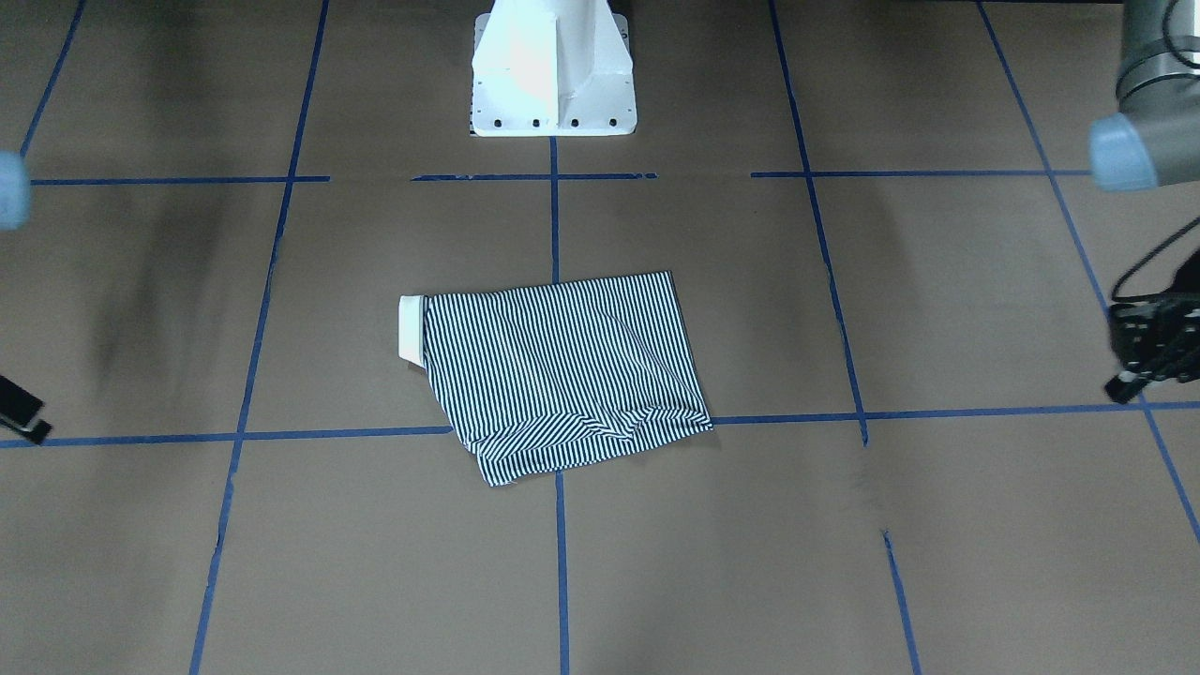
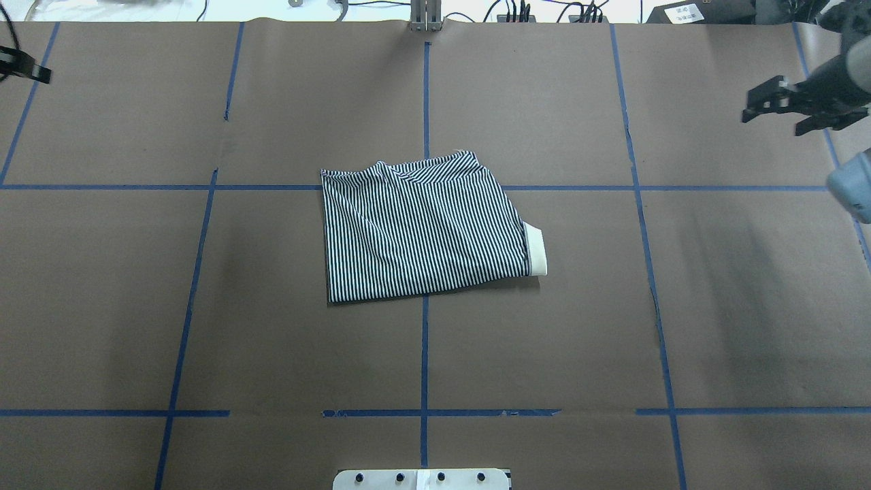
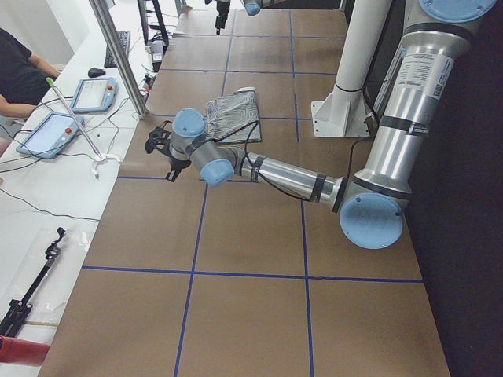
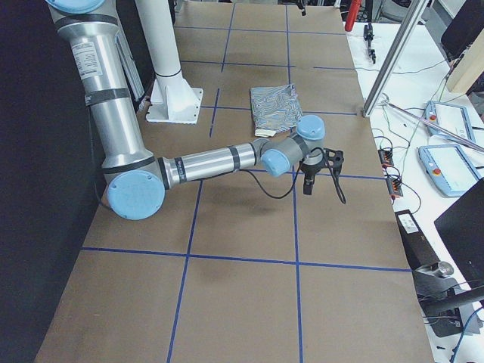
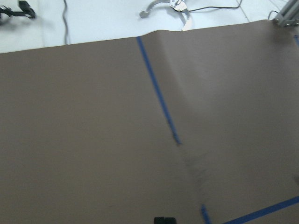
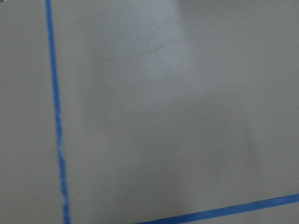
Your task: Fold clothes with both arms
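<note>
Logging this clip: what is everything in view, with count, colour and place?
polo shirt: one, navy-and-white stripes, cream collar, folded at table centre
table: one, brown cover with blue tape grid
pedestal: one, white, at the robot's edge of the table
teach pendants: two, blue-edged, on the white side bench
person: one, dark top, seated at the bench
left gripper: black, off the shirt, near the table's end
right gripper: black, off the shirt, opposite end

Open table around folded shirt.
</note>
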`<action>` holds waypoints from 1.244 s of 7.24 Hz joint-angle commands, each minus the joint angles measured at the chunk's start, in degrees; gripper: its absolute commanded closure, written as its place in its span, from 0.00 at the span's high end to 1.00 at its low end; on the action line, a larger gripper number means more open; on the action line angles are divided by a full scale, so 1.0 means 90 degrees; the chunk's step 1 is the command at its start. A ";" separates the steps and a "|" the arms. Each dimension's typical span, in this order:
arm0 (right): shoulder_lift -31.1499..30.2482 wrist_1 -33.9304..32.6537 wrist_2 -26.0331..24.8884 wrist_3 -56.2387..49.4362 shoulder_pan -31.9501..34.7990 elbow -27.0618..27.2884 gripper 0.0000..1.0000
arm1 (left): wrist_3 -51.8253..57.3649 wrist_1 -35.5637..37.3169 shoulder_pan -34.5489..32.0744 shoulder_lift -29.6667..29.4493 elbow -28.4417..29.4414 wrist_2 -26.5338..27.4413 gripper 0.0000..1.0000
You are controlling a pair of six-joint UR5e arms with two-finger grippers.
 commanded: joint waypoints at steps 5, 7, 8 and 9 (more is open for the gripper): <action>-0.0676 -0.2391 0.0593 -0.4618 0.1567 0.0029 1.00 | 0.2208 0.3234 -0.1323 0.0654 -0.0287 -0.0521 1.00; -0.0667 -0.2595 0.0448 -0.4539 0.0951 0.0068 1.00 | 0.2198 0.3293 -0.1294 0.1076 -0.0803 -0.0336 1.00; -0.0608 -0.2606 0.0486 -0.4539 0.0922 0.0069 1.00 | 0.2208 0.3274 -0.1294 0.1328 -0.0931 -0.0365 1.00; -0.0588 -0.2606 0.0496 -0.4539 0.0912 0.0069 1.00 | 0.2199 0.3245 -0.1236 0.1514 -0.1039 -0.0317 1.00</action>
